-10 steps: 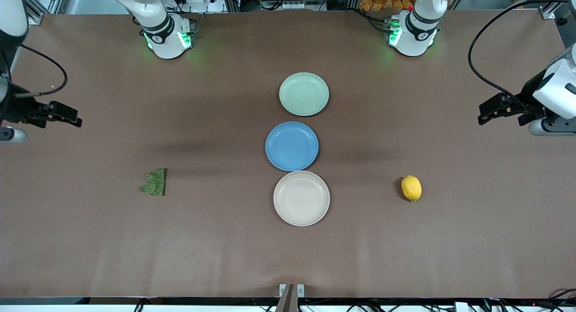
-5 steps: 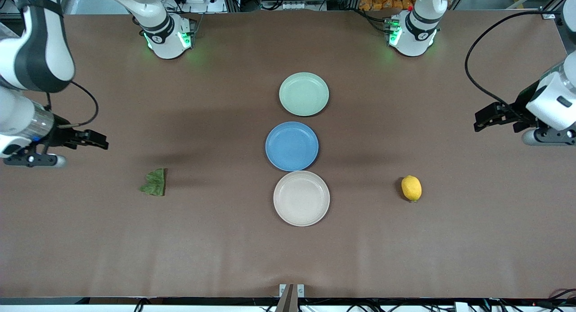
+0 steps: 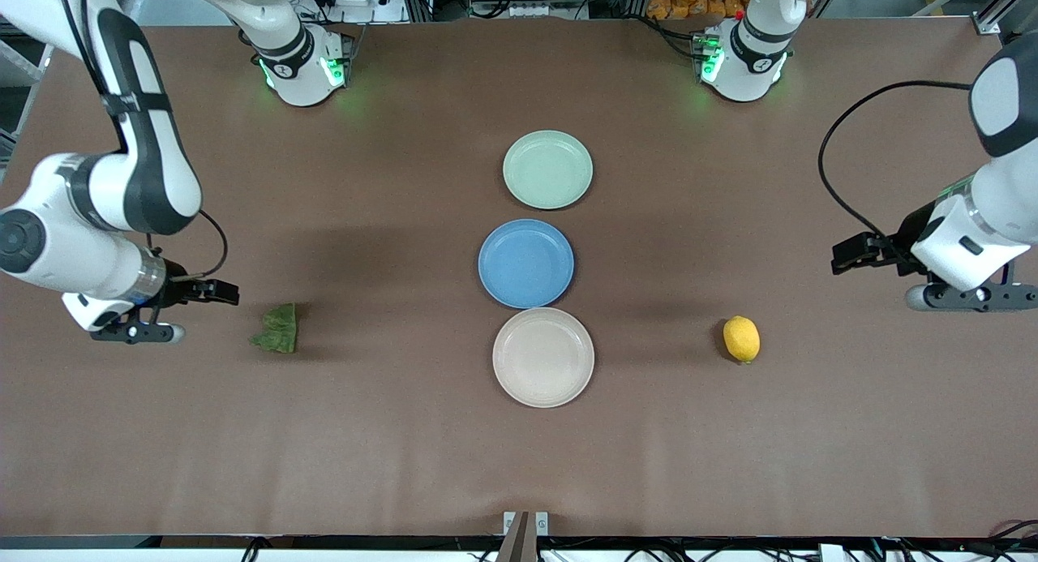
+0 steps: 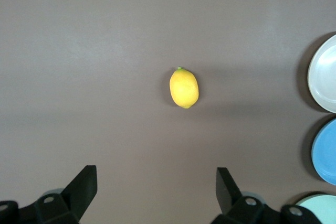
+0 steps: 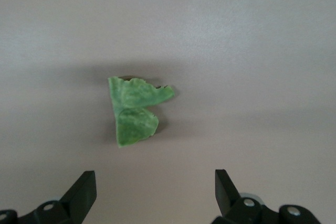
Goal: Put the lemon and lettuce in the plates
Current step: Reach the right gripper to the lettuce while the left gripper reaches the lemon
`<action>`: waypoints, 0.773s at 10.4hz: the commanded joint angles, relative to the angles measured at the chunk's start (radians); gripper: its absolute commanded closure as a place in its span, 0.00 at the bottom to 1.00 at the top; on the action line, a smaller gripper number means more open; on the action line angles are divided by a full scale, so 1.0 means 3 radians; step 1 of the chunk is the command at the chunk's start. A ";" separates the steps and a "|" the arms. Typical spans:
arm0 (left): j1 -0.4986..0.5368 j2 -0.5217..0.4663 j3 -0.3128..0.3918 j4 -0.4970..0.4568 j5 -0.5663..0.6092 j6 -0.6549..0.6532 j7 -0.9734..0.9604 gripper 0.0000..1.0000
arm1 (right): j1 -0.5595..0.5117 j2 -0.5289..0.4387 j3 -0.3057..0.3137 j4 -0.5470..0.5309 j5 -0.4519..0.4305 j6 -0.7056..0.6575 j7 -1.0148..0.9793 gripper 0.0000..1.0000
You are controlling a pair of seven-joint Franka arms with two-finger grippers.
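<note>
Right gripper: hovering over the bare table toward the right arm's end, near the lettuce; fingers standing wide apart, holding nothing.

Lettuce: lying flat on the table, a wrinkled green leaf with jagged edges, well apart from the plates; showing in the right wrist view ahead of the spread fingers.

Mint green plate: sitting at mid-table, farthest from the front camera, holding nothing.

Blue plate: sitting between the other two plates, holding nothing.

Beige plate: sitting nearest the front camera, just beside the blue plate, holding nothing.

Lemon: lying on the table toward the left arm's end, well apart from the plates; showing in the left wrist view too.

Left gripper: hanging over the table near the lemon; fingers spread fully, gripping nothing.
</note>
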 commanded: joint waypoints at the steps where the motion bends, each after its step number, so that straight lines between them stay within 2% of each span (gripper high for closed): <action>1: -0.0022 0.0180 -0.0016 0.0003 0.0057 0.0184 -0.0030 0.00 | 0.0066 0.0234 0.0006 0.0055 0.0067 0.0211 0.0203 0.00; 4: -0.0093 0.0319 -0.0021 -0.0211 0.0057 0.0583 -0.0239 0.00 | 0.0148 0.0536 0.0001 0.0055 0.0067 0.0543 0.0322 0.00; 8: -0.0226 0.0651 -0.0021 -0.0237 0.0062 0.0976 -0.0485 0.00 | 0.0190 0.0792 0.0006 0.0065 0.0082 0.0835 0.0342 0.00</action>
